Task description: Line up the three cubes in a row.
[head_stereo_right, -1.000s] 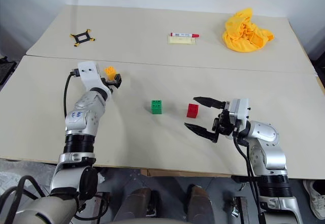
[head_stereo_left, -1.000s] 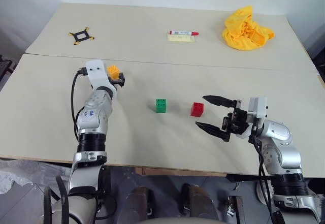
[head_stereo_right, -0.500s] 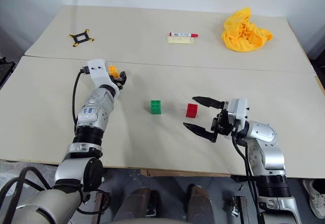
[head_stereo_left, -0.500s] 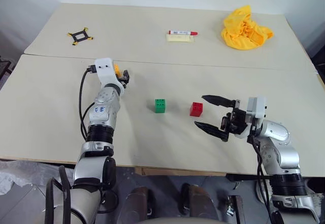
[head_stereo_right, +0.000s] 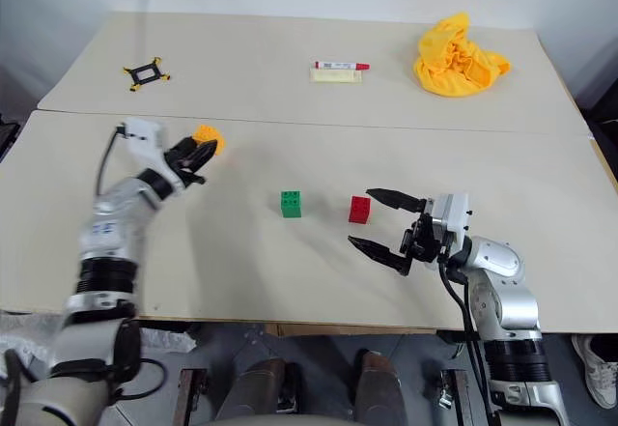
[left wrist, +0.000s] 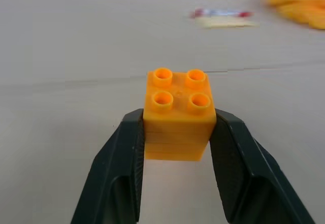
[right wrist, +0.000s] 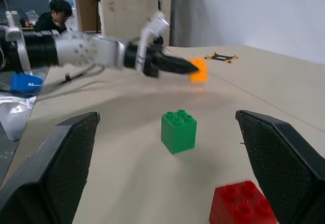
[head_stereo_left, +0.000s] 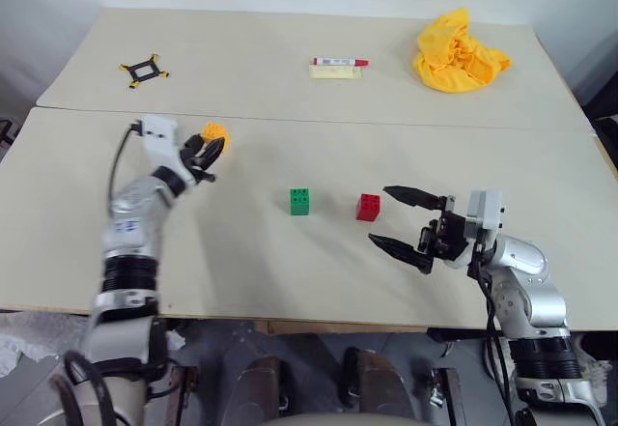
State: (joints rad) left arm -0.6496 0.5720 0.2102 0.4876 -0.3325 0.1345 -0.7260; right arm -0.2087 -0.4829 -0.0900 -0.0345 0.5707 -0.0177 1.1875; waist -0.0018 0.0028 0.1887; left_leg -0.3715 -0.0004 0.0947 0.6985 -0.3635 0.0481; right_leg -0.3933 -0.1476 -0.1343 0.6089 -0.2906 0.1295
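Black fingers of the right gripper (head_stereo_left: 404, 223) are spread as wide as they go and grasping nothing, parked low over the near part of the table (head_stereo_left: 290, 271) with the tips aimed at the red cube (head_stereo_left: 368, 207). My guess is it's waiting for its turn, since red sits just past its fingertips and doesn't need much of a nudge.

Red and the green cube (head_stereo_left: 300, 201) stand studs-up on the tabletop, near each other with a gap between them, roughly side by side, so two thirds of the row looks sorted.

Further back on the robot's left, the left gripper (left wrist: 177, 132) is clenched on the orange-yellow cube (left wrist: 179, 113), one finger on each side wall, studs facing up, lifted off the surface and well apart from green. Held that way it can go straight down flat, so I'd say the step in hand is carrying it over to sit on green's outer side.

At the far end: a black-and-yellow bracket (head_stereo_left: 143, 69), a red marker (head_stereo_left: 339, 61) lying on a pale pad (head_stereo_left: 335, 71), and a crumpled yellow cloth (head_stereo_left: 456, 57). No containers anywhere on this table.
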